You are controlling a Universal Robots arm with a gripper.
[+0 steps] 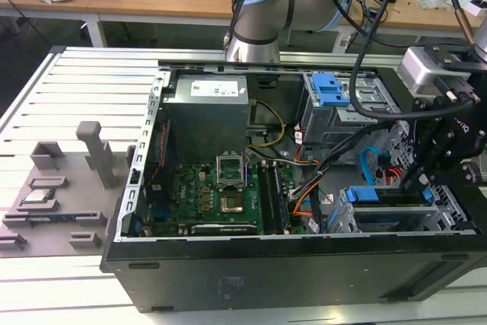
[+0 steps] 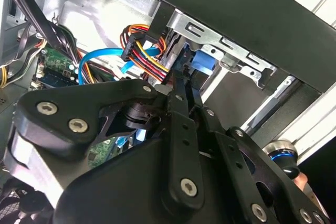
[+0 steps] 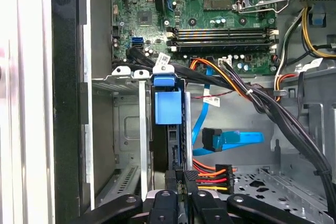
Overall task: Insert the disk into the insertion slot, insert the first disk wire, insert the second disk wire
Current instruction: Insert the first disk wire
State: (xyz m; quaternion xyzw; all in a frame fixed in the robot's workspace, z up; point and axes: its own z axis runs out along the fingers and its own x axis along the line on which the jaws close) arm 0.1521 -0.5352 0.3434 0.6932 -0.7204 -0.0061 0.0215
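The computer case (image 1: 266, 272) lies open on the slotted tabletop (image 1: 84, 81), and the arm reaches into its corner at the exterior view's right. The disk (image 1: 392, 205) is seated in the insertion slot (image 1: 450, 222), standing on edge between the silver cage walls. Its blue handle tab (image 3: 167, 104) faces outward in the first wrist view.

The gripper (image 1: 420, 180) hangs right over that bay. In both wrist views its fingers are drawn nearly together at the end of the disk (image 3: 172, 148). They look to be pinching the power plug (image 3: 191, 176), though the fingertips hide the contact. The plug's red, yellow, orange and black wires (image 3: 214, 178) fan away just beside the gripper (image 3: 180, 179). In the second wrist view the same bundle (image 2: 147, 51) drops down to the fingertips, with the gripper (image 2: 185, 88) pointing at the blue tab.

The area is crowded. A blue data cable (image 3: 231, 139) with a black plug lies loose in the cage floor near the disk, apart from it. A thick black cable bundle (image 3: 252, 98) sweeps across between the motherboard (image 3: 210, 14) and the bay. Further back in the case are a grey drive bay with blue latches (image 1: 331, 93) and the power supply (image 1: 209, 100). Grey fixture blocks (image 1: 53, 188) stand well apart on the tabletop.
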